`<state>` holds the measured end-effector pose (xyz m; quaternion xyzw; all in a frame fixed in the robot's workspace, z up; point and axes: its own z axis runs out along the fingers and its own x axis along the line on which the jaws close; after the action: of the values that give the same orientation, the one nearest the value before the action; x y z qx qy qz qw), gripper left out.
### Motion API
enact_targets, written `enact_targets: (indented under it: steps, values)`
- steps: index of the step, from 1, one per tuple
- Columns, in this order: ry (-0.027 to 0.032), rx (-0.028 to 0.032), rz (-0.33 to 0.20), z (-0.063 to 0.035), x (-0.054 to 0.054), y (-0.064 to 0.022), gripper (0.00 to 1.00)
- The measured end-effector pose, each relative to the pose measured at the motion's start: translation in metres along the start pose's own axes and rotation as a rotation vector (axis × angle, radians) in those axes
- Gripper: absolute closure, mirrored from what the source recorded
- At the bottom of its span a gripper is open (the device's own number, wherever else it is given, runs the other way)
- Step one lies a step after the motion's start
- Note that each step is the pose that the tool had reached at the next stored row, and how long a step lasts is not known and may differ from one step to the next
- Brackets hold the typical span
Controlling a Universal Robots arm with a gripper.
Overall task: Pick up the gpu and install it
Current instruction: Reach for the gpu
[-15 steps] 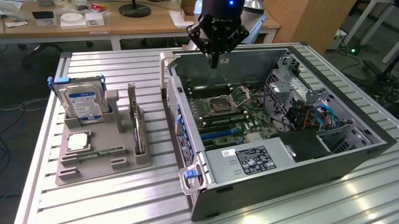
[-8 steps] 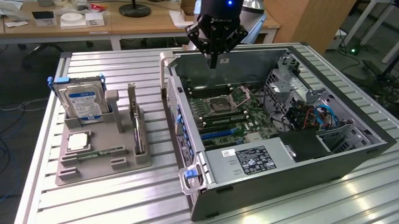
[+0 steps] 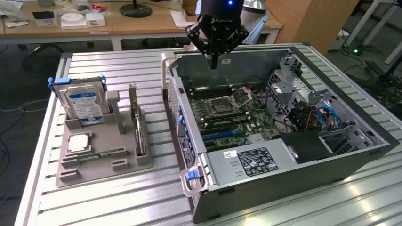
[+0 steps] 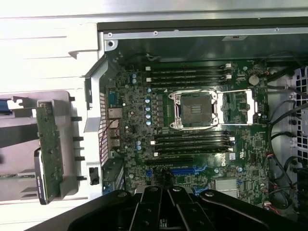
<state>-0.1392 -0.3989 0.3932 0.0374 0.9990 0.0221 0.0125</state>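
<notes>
The gpu stands on edge in a grey holder on the slatted tabletop, toward its edge at the exterior view's left. Its long axis runs parallel to the side wall of the open computer case beside it. The gripper hangs over the case's far end, pinched together on nothing, so the card lies to the exterior view's left of it, across that wall.

The arm is cut off by the exterior view's top edge. Print on the power supply label is too small to read. The gpu there stands edge-on, faces hidden.
</notes>
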Motion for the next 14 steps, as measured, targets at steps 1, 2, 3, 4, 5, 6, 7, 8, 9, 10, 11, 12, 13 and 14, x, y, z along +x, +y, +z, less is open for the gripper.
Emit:
enact_targets:
  steps: [1,2,3,4,5,6,7,8,9,10,11,12,13,14]
  values:
    - [0.0000,0.0001,0.000,0.0000,0.0003,0.0000,0.90]
    - [0.0001,0.0000,0.000,0.0000,0.0006,-0.0001,0.90]
    - [0.0000,0.0001,0.000,0.0000,0.0009,-0.0001,0.90]
    - [0.0000,0.0001,0.000,-0.0001,0.0012,-0.0001,0.90]
    - [0.0000,0.0001,0.000,-0.0001,0.0015,-0.0001,0.90]
    - [0.0000,0.0001,0.000,-0.0001,0.0018,-0.0001,0.90]
    - [0.0000,0.0000,0.000,-0.0001,0.0021,-0.0002,0.90]
    - [0.0000,0.0000,0.000,-0.0001,0.0024,-0.0002,0.90]
    - [0.0000,0.0001,0.000,-0.0001,0.0026,-0.0002,0.90]
    - [0.0000,0.0000,0.000,-0.0001,0.0029,-0.0002,0.90]
    - [0.0000,0.0001,0.000,-0.0001,0.0032,-0.0002,0.90]
    - [0.0000,0.0000,0.000,-0.0001,0.0035,-0.0003,0.90]
    - [0.0000,0.0000,0.000,-0.0001,0.0039,-0.0003,0.90]
    - [0.0001,0.0000,0.000,-0.0001,0.0043,-0.0003,0.90]
